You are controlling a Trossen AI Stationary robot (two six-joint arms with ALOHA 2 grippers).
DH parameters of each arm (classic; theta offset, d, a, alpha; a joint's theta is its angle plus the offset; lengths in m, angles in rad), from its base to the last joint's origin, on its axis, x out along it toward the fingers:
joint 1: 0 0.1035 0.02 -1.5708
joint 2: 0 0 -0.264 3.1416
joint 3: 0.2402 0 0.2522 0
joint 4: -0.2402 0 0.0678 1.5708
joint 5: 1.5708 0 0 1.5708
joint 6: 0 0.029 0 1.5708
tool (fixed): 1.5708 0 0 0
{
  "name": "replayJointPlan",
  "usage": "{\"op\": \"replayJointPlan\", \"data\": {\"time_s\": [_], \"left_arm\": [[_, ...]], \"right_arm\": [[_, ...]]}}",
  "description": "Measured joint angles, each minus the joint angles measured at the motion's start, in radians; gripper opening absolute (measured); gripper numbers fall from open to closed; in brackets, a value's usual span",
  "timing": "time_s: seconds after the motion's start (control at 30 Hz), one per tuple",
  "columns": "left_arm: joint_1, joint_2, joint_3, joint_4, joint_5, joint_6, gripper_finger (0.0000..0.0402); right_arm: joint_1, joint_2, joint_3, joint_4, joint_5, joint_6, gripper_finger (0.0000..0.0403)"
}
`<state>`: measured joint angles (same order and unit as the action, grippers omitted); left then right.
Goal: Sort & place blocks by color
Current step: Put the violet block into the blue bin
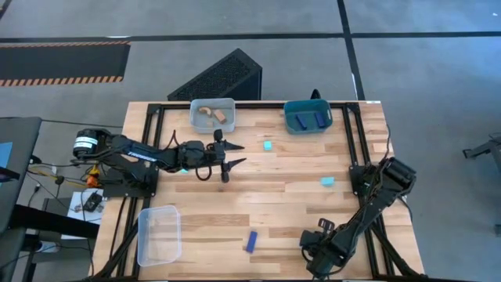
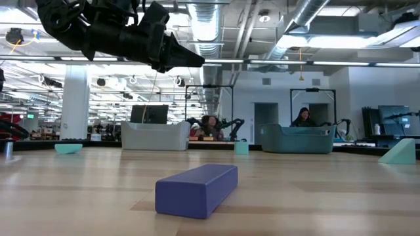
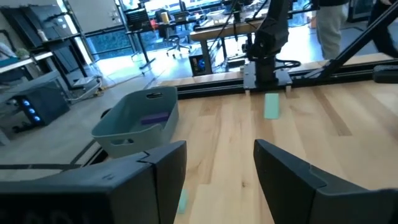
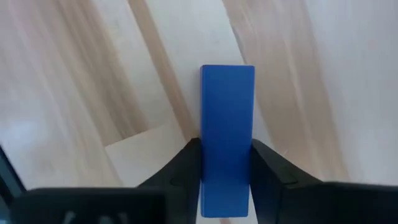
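Note:
My right gripper [image 4: 227,146], at the table's near right [image 1: 317,254], points steeply down and is shut on a dark blue bar [image 4: 227,112]; the arm hides this bar in the high view. A second blue bar [image 1: 251,242] lies flat on the table, apart from both grippers. Three cyan cubes [image 1: 268,146] [image 1: 327,182] rest on the wood. My left gripper [image 1: 232,154] hovers open above the table's far left, nothing between its fingers [image 3: 165,180]. My right gripper pinches the blue bar's two long sides [image 4: 208,152] between its two fingers, near one end of the bar. The fingers come from above and lie across the bar. The bar's other end [image 4: 227,71] sticks out past the fingertips, over the tabletop.
A teal bin [image 1: 291,124] with blue bars stands at the far right edge. A grey bin [image 1: 196,112] holding tan pieces stands at the far middle. A clear bin [image 1: 159,233] sits near left. A black metal frame [image 1: 352,133] runs along the table's edges.

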<state>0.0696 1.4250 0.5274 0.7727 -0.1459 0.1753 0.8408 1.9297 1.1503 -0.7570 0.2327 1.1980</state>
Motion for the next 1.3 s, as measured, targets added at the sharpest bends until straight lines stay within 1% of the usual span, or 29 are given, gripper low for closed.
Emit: {"op": "replayJointPlan", "data": {"time_s": [0.07,0.13,0.2,0.27,0.37,0.43,0.47,0.57,0.67,0.77,0.83,0.9,1.0,1.1,1.2,1.3], "left_arm": [[0.011,0.000,0.000,0.000,0.000,0.009,0.0178],[0.023,0.000,0.000,0.000,0.000,0.032,0.0178],[0.034,0.000,0.000,0.001,0.000,0.068,0.0178],[0.041,0.000,0.000,0.002,-0.001,0.087,0.0178],[0.049,0.000,0.000,0.005,-0.001,0.099,0.0178],[0.056,0.000,0.000,0.008,0.000,0.105,0.0178],[0.061,0.000,0.000,0.010,0.000,0.105,0.0178],[0.078,0.000,0.000,0.011,-0.001,0.075,0.0178],[0.104,0.000,0.000,0.002,0.000,0.025,0.0178],[0.139,0.000,0.000,-0.019,0.000,-0.041,0.0178],[0.165,0.000,0.001,-0.042,0.004,-0.090,0.0178],[0.190,0.000,0.001,-0.066,0.021,-0.140,0.0178],[0.227,0.000,0.001,-0.087,0.074,-0.196,0.0178],[0.253,0.001,0.001,-0.086,0.130,-0.241,0.0178],[0.260,0.001,0.001,-0.078,0.170,-0.255,0.0178],[0.257,0.001,0.001,-0.043,0.182,-0.258,0.0178]], "right_arm": [[-0.013,0.000,0.000,-0.005,-0.006,-0.023,0.0133],[-0.027,0.000,0.000,-0.018,-0.007,-0.026,0.0139],[-0.040,0.000,0.001,-0.036,-0.011,-0.026,0.0131],[-0.048,0.000,0.002,-0.063,0.007,-0.046,0.0112],[-0.059,0.005,-0.004,-0.152,0.151,-0.092,0.0087],[-0.066,0.012,0.000,-0.211,0.263,-0.081,0.0087],[-0.072,0.015,-0.001,-0.265,0.300,-0.070,0.0087],[-0.104,0.011,0.016,-0.368,0.383,-0.034,0.0086],[-0.142,0.005,0.014,-0.463,0.464,-0.016,0.0098],[-0.189,-0.001,0.018,-0.473,0.566,-0.034,0.0104],[-0.219,-0.010,0.016,-0.489,0.618,-0.075,0.0103],[-0.248,-0.021,0.013,-0.479,0.684,-0.102,0.0101],[-0.280,-0.069,-0.034,-0.462,0.761,-0.110,0.0101],[-0.297,-0.157,-0.126,-0.405,0.792,-0.111,0.0101],[-0.304,-0.277,-0.245,-0.271,0.807,-0.113,0.0099],[-0.315,-0.396,-0.353,-0.103,0.810,-0.182,0.0099]]}}
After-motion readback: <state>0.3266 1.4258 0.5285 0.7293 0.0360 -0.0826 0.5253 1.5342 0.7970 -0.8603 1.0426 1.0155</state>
